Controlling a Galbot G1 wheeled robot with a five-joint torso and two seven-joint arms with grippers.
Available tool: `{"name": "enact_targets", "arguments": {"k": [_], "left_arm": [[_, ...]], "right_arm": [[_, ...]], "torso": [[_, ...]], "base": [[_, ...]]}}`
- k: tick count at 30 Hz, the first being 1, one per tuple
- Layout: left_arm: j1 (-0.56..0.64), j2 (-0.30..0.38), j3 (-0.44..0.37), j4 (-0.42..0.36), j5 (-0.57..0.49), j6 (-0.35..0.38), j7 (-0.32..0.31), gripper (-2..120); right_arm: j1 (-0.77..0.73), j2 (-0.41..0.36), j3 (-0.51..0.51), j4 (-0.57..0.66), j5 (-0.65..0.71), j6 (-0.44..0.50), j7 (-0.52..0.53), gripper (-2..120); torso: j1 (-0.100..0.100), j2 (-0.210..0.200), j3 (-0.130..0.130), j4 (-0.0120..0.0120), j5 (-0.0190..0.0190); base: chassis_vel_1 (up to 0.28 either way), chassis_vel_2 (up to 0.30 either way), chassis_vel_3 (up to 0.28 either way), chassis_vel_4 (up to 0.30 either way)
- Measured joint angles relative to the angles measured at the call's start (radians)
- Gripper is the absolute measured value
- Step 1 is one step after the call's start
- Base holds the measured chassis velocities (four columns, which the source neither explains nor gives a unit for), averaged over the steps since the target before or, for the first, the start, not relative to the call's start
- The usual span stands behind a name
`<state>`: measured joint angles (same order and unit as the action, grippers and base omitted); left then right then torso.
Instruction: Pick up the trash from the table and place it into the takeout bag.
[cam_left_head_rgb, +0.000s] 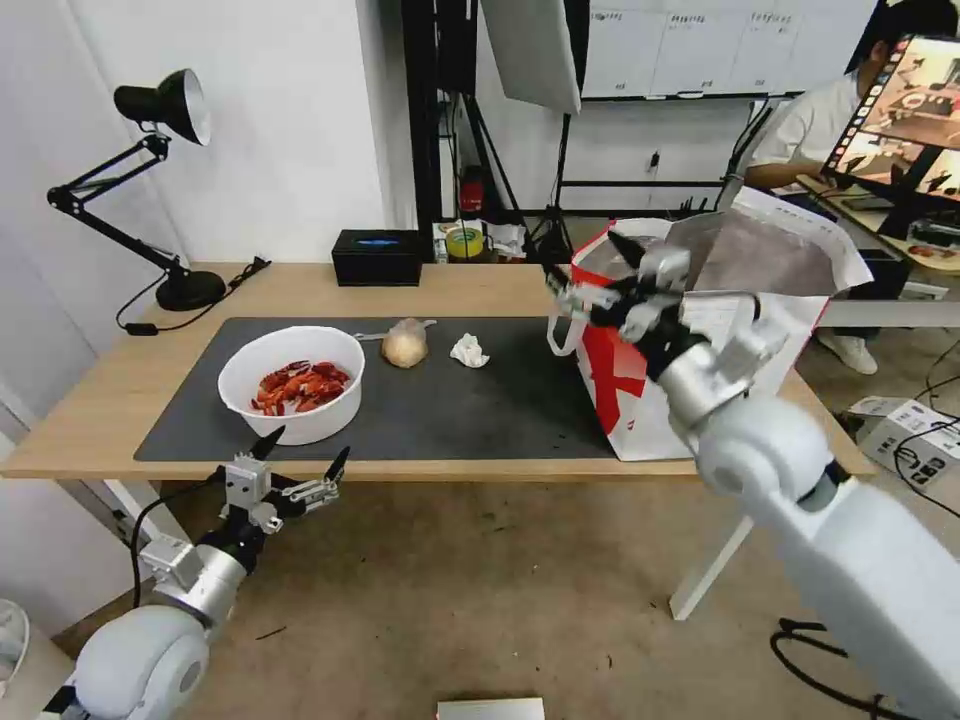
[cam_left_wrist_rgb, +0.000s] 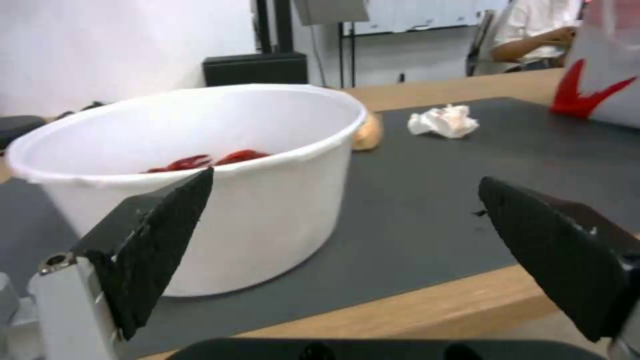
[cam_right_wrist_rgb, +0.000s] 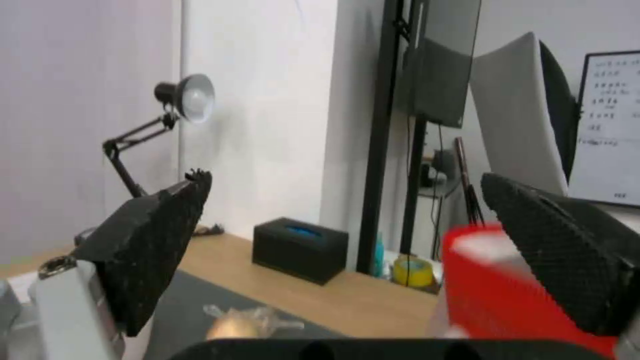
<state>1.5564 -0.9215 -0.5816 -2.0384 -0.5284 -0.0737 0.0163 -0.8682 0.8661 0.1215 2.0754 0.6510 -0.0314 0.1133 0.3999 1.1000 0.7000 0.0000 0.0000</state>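
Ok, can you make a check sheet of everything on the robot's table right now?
Surface: table with dark grey mat.
Job's things: bowl of crayfish shells, bagged bun, crumpled tissue on the mat; takeout bag at the mat's right end, mouth open.
Clutter: black box, desk lamp.
Grippers: left gripper open, above the table edge near the bowl; right gripper open, at the bag's rim.
Cables: lamp cord on the table.
Surroundings: light stands, whiteboard.

Light-wood bench (cam_left_head_rgb: 470, 290) before me: dark grey mat (cam_left_head_rgb: 450, 400), black desk lamp (cam_left_head_rgb: 160, 190) and black box (cam_left_head_rgb: 377, 257) directly on it.
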Motion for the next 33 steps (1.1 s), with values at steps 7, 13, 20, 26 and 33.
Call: {"name": "enact_targets", "arguments": {"k": [7,13,20,26,33], "left_arm": [[0.013,-0.020,-0.004,0.007,0.042,0.001,-0.050,100],[0.017,-0.033,-0.001,0.012,0.065,0.010,-0.097,100],[0.031,-0.052,-0.003,0.012,0.077,0.058,-0.125,100],[0.035,-0.059,-0.003,0.014,0.075,0.088,-0.132,100],[0.036,-0.063,-0.005,0.009,0.072,0.124,-0.145,100]], "right_arm": [[-0.154,0.060,0.027,-0.022,-0.158,0.074,0.022,100],[-0.294,0.101,0.057,-0.025,-0.193,0.086,0.037,100],[-0.450,0.164,0.081,-0.022,-0.198,0.084,0.132,100],[-0.490,0.202,0.082,-0.017,-0.199,0.085,0.177,100],[-0.519,0.216,0.069,-0.020,-0.204,0.084,0.227,100]], "torso": [[0.000,0.000,0.000,0.0001,0.0000],[0.000,0.000,0.000,0.0000,-0.0001],[0.000,0.000,0.000,0.0000,-0.0001],[0.000,0.000,0.000,0.0000,0.0000],[0.000,0.000,0.000,0.0001,-0.0001]], "base": [[0.000,0.000,0.000,0.000],[0.000,0.000,0.000,0.000],[0.000,0.000,0.000,0.000],[0.000,0.000,0.000,0.000],[0.000,0.000,0.000,0.000]]}}
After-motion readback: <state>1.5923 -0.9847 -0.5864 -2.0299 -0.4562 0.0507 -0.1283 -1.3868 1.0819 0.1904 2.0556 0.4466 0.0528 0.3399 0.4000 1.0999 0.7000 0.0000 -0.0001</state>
